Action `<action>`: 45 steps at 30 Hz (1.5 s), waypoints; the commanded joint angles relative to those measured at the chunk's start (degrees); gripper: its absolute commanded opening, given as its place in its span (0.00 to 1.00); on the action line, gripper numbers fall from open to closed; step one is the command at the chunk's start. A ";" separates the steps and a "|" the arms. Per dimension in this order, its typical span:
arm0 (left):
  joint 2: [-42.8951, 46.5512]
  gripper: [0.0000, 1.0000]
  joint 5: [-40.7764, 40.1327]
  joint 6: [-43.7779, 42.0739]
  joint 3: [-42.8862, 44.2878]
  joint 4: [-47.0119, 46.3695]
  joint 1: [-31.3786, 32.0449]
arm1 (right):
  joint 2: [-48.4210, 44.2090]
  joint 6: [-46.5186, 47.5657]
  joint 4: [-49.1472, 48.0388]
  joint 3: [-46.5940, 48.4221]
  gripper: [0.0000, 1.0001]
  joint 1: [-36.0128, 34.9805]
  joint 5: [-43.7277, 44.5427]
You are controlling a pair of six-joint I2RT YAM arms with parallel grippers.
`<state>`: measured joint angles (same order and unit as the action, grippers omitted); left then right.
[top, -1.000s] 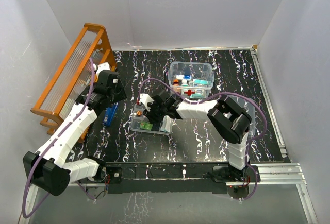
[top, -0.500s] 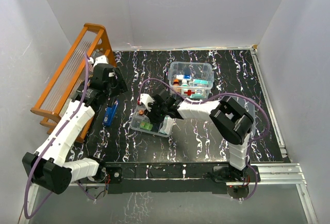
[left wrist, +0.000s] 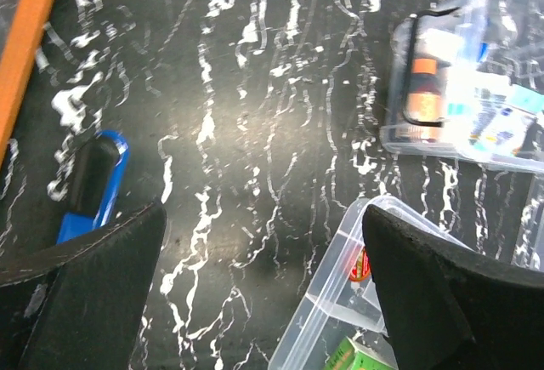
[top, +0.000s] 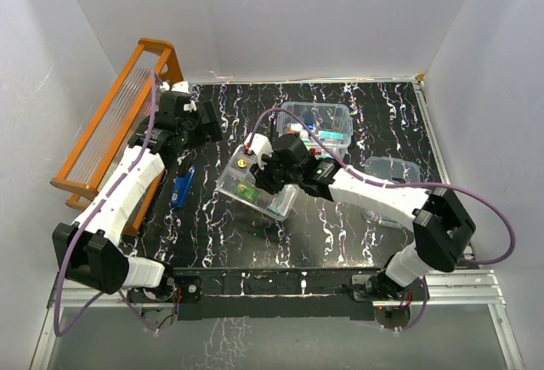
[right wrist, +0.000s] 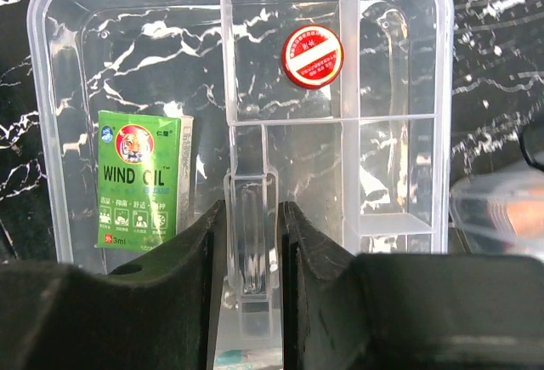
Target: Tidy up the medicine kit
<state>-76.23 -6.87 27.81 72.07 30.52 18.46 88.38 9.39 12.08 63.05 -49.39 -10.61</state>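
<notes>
The medicine kit [top: 316, 125], a clear box with small bottles and packets inside, stands at the back centre and shows at the upper right of the left wrist view [left wrist: 476, 81]. My right gripper [top: 270, 171] [right wrist: 252, 217] is shut on the upright centre handle of a shallow clear divided tray [top: 255, 185] [right wrist: 399, 89], held tilted above the table. In the tray lie a green Wind Oil box [right wrist: 140, 179] and a red round cap [right wrist: 313, 55]. My left gripper [top: 208, 123] [left wrist: 263, 285] hangs open and empty over the table, left of the tray's corner [left wrist: 340, 302].
A blue object [top: 181, 187] [left wrist: 98, 187] lies on the black marbled table near the orange wooden rack [top: 119, 123] along the left wall. A clear lid-like piece [top: 389, 171] rests right of the kit. White walls close in three sides.
My left gripper opened wide and pulled back from the blue object toward the back wall. My right gripper closed on the tray's handle, then raised the tray and carried it toward the kit.
</notes>
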 commanded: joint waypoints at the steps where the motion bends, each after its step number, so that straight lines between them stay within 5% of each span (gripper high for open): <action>1: -1.82 0.99 9.46 -5.37 3.56 -6.94 -0.33 | -5.76 -3.68 4.49 -0.12 0.00 0.53 4.90; 11: -24.79 0.79 34.74 -3.87 17.68 -12.62 1.51 | -16.52 -10.53 17.43 -3.70 0.00 2.23 16.52; 27: -40.77 0.68 28.14 1.24 27.15 -17.78 10.35 | -28.14 -18.83 24.81 -7.67 0.00 2.74 25.62; 33: -42.51 0.49 18.94 0.16 28.99 -10.38 10.89 | -29.36 -18.77 25.28 -7.37 0.00 2.67 26.52; 45: -38.13 0.17 15.42 -6.00 24.56 -5.67 10.88 | -28.88 -18.31 25.04 -5.33 0.00 2.76 27.03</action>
<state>-119.20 13.02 26.70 99.39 18.65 29.69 60.58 -8.73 39.70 54.78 -46.85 14.98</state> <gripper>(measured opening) 0.259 0.247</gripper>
